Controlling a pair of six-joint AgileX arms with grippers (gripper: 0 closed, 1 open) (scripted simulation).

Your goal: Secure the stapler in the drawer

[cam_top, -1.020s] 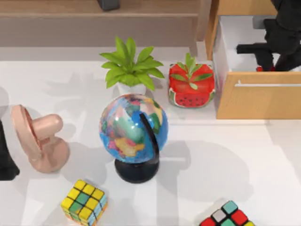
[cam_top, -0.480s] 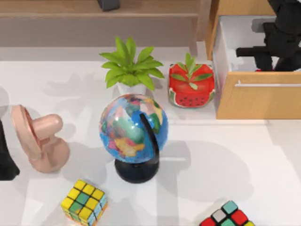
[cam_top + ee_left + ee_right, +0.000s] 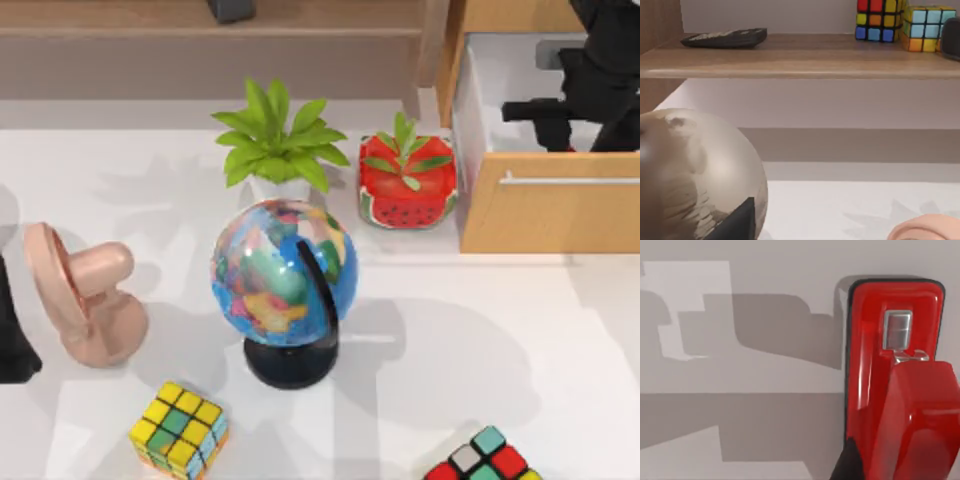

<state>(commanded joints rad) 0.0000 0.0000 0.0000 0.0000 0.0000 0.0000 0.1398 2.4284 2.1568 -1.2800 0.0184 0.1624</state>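
Observation:
The drawer (image 3: 550, 215), a light wooden box with a white inside and a thin silver handle (image 3: 570, 181), stands pulled out at the table's far right. My right gripper (image 3: 565, 125) reaches down into it from above. In the right wrist view the glossy red stapler (image 3: 890, 365) lies lengthwise just over the drawer's white floor (image 3: 740, 405). A dark finger (image 3: 849, 465) is at its side, and the right gripper (image 3: 895, 472) is opening to let go of it. In the top view the arm and the front panel hide most of the stapler. My left arm (image 3: 12, 340) is parked at the table's left edge.
A red watermelon-patterned plant pot (image 3: 407, 185) stands just left of the drawer, with a green plant (image 3: 278, 140) beside it. A globe (image 3: 285, 290) is mid-table and a pink fan (image 3: 85, 300) at the left. Rubik's cubes (image 3: 180, 430) (image 3: 485, 460) lie near the front edge. A shelf (image 3: 800, 52) runs along the back.
My right gripper has sunk a little deeper into the drawer. The sliver of red above the front panel still shows in the top view. The left arm has not moved.

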